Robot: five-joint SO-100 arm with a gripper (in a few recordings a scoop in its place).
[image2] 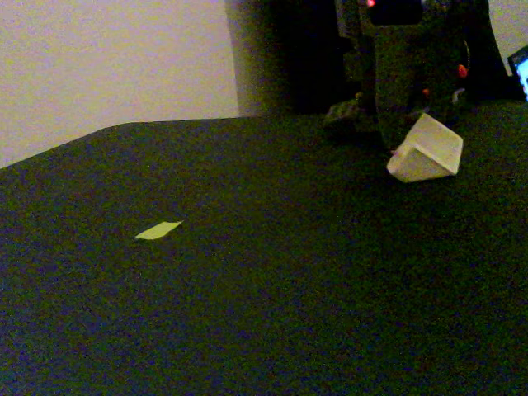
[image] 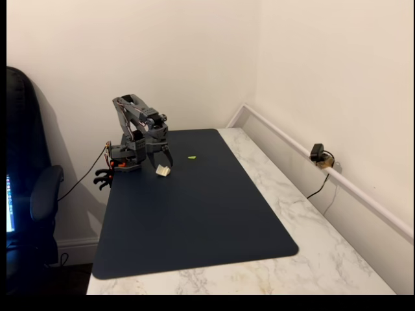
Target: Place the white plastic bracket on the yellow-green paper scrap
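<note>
From the high corner camera I see my arm [image: 136, 126] folded low at the far left end of the dark mat [image: 194, 214], with the gripper [image: 159, 162] pointing down at the mat. Its two fingers are spread apart, one on each side, and the bracket [image: 162, 170] sits just under and slightly in front of the tips. I cannot tell from this angle whether either finger touches it, but the jaws are not pinched on it. In the low camera the bracket [image2: 426, 150] shows as an off-white folded piece, tilted on one corner or edge against the mat, right in front of the dark gripper body; the fingertips themselves are lost in the shadow there. The scrap [image: 192, 157] lies flat on the mat to the right of the gripper in the high camera, clearly apart from the bracket with bare mat between them. In the low camera the scrap [image2: 157, 231] is a small bright yellow-green sliver well to the left of the bracket. The mat rests on a white marble table [image: 305, 214] set into a corner of pale walls.
</note>
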